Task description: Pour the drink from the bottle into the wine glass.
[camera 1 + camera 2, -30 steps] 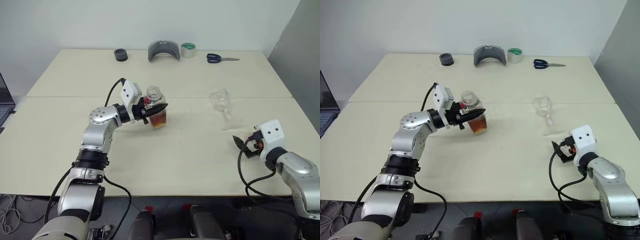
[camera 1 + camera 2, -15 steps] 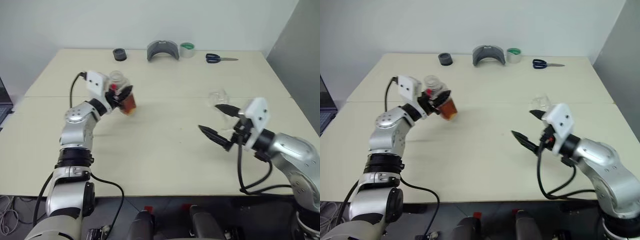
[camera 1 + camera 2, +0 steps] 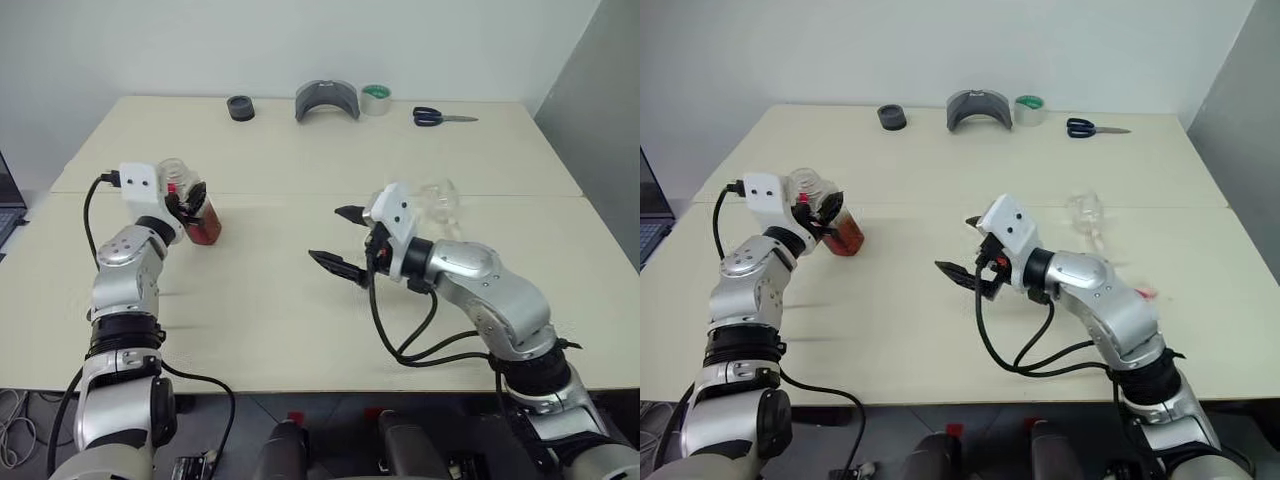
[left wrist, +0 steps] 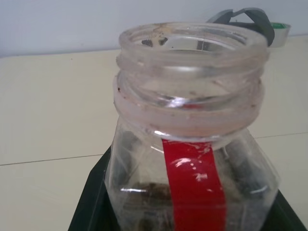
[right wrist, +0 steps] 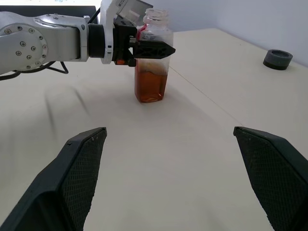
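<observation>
- The left jaws point(image 3: 193, 203) are pinched on the small clear plastic bottle point(image 3: 196, 214), a squarish body with a wide open neck and a red label strip; the black fingers point(image 5: 153, 48) clamp it just below the neck, one on each side.
- The bottle stands upright with no cap on its mouth, at about nine o'clock on the cream worktop point(image 3: 300, 300), its base at or just above the surface; I cannot tell whether it touches.
- The translucent reddish-amber drink point(image 5: 151, 84) fills roughly the lower half of the bottle.
- The right jaws point(image 3: 338, 240) are spread wide and hold nothing; they sit near the middle of the worktop, pointing toward nine o'clock at the bottle, well apart from it.
- In the right wrist view the two black fingers frame the bottle between them across bare worktop.
- The clear stemmed wine glass point(image 3: 441, 200) stands at about three o'clock from the worktop's centre, behind the right arm's white wrist housing; its stem and foot are partly hidden.
- Along the far edge, near twelve o'clock, lie a small black round cap-like object point(image 3: 240, 108), a grey curved arch-shaped piece point(image 3: 327, 101) and a roll of tape with a green core point(image 3: 376, 99), the last two just beside each other.
- Toward one o'clock lies a pair of dark-handled scissors point(image 3: 443, 117), apart from the tape.
</observation>
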### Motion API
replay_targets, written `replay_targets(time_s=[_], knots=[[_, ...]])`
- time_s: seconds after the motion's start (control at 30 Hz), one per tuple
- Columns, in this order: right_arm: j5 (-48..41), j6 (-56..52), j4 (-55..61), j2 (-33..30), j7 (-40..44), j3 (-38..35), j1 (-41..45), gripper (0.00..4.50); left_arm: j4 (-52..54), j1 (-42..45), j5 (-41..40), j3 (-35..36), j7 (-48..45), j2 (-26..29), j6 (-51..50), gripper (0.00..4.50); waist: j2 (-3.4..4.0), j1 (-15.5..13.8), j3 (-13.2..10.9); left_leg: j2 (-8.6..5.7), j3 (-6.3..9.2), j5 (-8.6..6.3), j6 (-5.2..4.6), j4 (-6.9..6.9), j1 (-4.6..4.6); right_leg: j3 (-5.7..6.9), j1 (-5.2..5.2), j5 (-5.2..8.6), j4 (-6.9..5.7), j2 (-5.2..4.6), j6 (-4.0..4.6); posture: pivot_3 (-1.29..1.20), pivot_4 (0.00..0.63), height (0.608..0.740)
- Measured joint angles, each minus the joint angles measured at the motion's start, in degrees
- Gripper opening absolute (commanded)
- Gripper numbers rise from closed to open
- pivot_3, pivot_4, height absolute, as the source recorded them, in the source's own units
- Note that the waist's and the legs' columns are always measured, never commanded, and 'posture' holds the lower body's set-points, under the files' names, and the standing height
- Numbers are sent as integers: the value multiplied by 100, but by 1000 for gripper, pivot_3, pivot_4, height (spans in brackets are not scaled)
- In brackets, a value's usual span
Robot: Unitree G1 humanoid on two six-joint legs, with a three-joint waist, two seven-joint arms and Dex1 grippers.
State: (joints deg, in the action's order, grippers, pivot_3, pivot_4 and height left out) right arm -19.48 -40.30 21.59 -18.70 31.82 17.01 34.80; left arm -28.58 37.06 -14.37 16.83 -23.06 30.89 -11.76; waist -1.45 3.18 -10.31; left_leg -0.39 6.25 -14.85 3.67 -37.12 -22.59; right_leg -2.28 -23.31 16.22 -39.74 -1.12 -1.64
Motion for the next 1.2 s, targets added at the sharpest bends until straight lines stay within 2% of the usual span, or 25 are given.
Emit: replay_targets(time_s=[0.23,0.3,0.53,1.2], knots=[[167,78,-170,209,31,16,44,4500,155,-166,-55,11,-25,-1,47,1688,-1,-2,1,1,-1,0,0,1,4,-1,0,0,-4,0,0,0,150,740],[206,79,-174,255,44,17,50,4500,193,-234,-60,10,-36,-1,117,2400,-1,-2,1,1,-1,0,0,2,5,-1,0,0,-5,0,0,0,150,740],[254,79,-174,331,70,37,55,4500,197,-498,-72,-15,-159,-44,112,4471,0,1,2,1,-1,-1,-1,3,7,-1,0,0,-7,0,0,0,150,740],[376,103,-169,256,164,118,54,4500,94,-922,63,-23,-3,-98,872,4471,0,2,2,3,-3,-1,-2,5,9,-4,0,0,-6,-1,0,0,150,740]])
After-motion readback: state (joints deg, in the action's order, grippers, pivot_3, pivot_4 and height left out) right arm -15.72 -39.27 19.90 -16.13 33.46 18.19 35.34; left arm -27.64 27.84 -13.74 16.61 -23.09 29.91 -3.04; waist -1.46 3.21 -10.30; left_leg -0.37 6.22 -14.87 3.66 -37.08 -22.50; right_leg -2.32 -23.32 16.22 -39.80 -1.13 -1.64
